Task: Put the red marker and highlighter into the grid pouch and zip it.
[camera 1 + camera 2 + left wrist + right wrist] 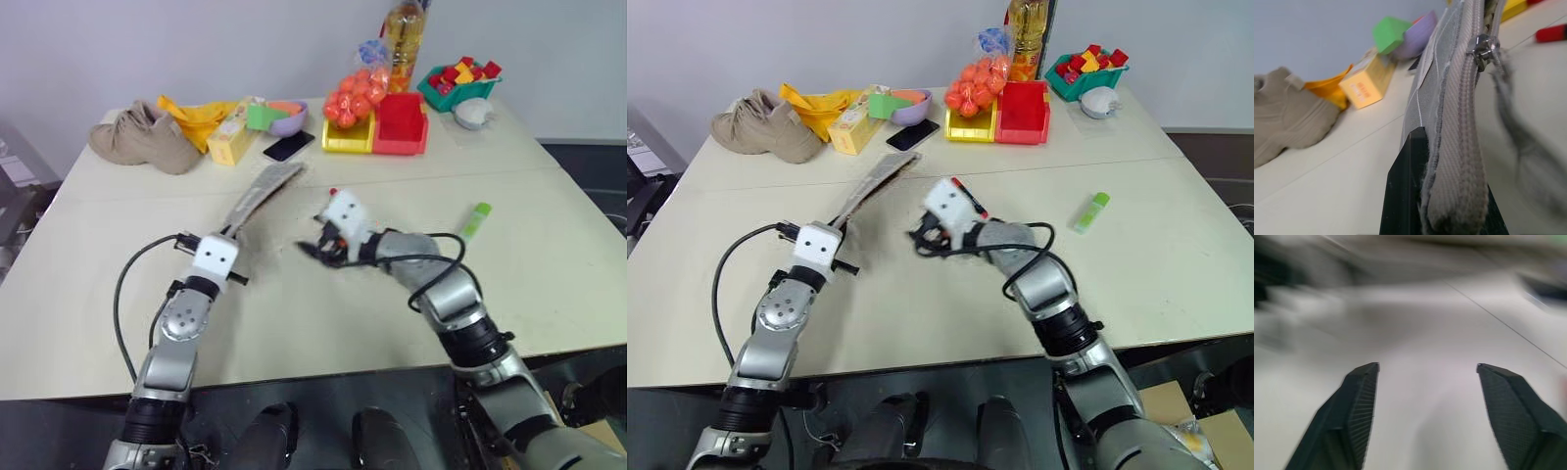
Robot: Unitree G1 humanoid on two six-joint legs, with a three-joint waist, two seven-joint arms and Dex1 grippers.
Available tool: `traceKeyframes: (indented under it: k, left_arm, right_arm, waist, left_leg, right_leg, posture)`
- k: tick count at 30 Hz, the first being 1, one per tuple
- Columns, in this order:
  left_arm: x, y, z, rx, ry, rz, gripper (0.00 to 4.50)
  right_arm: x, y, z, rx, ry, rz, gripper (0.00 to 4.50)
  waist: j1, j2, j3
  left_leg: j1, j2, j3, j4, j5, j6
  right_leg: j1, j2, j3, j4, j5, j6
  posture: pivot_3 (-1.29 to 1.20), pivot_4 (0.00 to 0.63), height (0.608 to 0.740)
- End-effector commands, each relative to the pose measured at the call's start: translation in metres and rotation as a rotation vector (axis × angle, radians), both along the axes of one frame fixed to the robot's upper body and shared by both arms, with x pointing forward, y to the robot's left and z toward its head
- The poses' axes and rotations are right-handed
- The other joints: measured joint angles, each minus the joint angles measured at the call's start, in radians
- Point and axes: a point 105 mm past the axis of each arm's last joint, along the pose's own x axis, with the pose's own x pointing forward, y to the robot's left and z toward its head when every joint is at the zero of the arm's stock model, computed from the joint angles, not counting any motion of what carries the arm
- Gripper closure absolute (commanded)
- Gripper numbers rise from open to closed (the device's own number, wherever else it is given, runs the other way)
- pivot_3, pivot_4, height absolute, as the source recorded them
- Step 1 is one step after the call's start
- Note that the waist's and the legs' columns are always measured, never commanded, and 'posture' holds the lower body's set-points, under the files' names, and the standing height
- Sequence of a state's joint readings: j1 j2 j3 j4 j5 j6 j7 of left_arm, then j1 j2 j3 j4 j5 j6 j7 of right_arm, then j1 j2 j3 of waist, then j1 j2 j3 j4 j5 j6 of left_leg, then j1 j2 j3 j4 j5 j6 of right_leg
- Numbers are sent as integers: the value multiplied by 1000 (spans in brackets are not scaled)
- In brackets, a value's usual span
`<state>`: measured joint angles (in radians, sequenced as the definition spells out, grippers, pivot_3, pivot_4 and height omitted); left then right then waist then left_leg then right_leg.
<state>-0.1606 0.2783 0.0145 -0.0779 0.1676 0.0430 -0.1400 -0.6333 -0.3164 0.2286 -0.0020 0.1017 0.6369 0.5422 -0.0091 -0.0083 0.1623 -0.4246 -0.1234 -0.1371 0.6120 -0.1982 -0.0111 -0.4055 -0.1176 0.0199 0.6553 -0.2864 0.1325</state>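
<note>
Left hand: the left hand (pixel 233 238) is clamped on the near end of the grid pouch (pixel 263 189), its fingers pressed together on the fabric.
Grid pouch: it rises from that grip and slants away over the desk (pixel 549 255) toward the far clutter, clear of the surface along most of its length.
Right hand: the right hand (pixel 1422 382) has its fingers spread wide apart with nothing between them; it hovers over the middle of the desk, just beside the pouch on its right and not touching it.
Red marker: the red marker (pixel 968 199) shows just beyond the right wrist, a red tip and dark band; whether it lies on the desk I cannot tell.
Highlighter: the highlighter (pixel 475 221) lies flat on the desk well to the right of the right hand, apart from both hands and the pouch.
Left wrist view: it shows the pouch edge-on, with the zip tape running up from one black finger (pixel 1405 191), the metal zip slider (pixel 1482 47) high on it and a blurred cord hanging from it.
Right wrist view: it shows the two black fingers over bare blurred desk.
Far desk: a tan neck pillow, a yellow box (pixel 232 137), a phone (pixel 289 146), a yellow bin (pixel 350 135) and a red bin (pixel 400 123).
</note>
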Motion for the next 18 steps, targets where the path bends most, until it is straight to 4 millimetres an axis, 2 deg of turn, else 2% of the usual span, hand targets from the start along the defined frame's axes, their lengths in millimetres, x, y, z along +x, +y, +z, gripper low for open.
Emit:
traceKeyframes:
  k: [1, 5, 9, 12, 16, 18]
  left_arm:
    - [1, 0, 8, 27, -33, 1, 4500]
    - [2, -1, 4, 15, -18, 10, 4500]
    - [3, -3, 2, 12, -10, 11, 4500]
    - [3, -3, 1, 7, -6, 17, 4500]
    - [4, 0, 1, -4, -5, 32, 4500]
    - [4, 0, 1, -5, -6, 34, 4500]
  right_arm:
    - [26, -33, 6, 54, -13, -184, 1129]
    - [47, -57, -12, 77, 51, -309, 1129]
    - [54, -55, -22, 114, 94, -314, 1129]
    - [56, -52, -24, 143, 108, -306, 2032]
    - [54, -49, -18, 141, 75, -297, 4100]
    - [51, -48, -7, 135, 20, -270, 4126]
  waist:
    - [-2, 0, 0]
    - [-7, 0, 0]
    - [-7, 0, 0]
    - [-8, 0, 0]
    - [-6, 0, 0]
    - [-5, 0, 0]
  left_leg:
    - [0, 0, 0, 0, 0, 0]
    - [0, 0, 1, -1, 0, 0]
    - [0, 1, 1, -1, 0, -1]
    - [0, 1, 1, -1, 0, -1]
    - [0, 0, 1, -1, 0, -1]
    - [0, 0, 1, -1, 0, -1]
  right_leg:
    - [0, 0, 0, 0, 0, 0]
    - [-1, 0, 1, 0, 0, 0]
    - [-1, 1, 1, 0, 0, 0]
    - [-1, 0, 1, 0, 0, 0]
    - [-1, 0, 1, 0, 0, 0]
    - [-1, 0, 1, 0, 0, 0]
  posture:
    - [0, 150, 740]
    - [0, 150, 740]
    - [0, 150, 740]
    - [0, 150, 740]
    - [0, 150, 740]
    - [0, 150, 740]
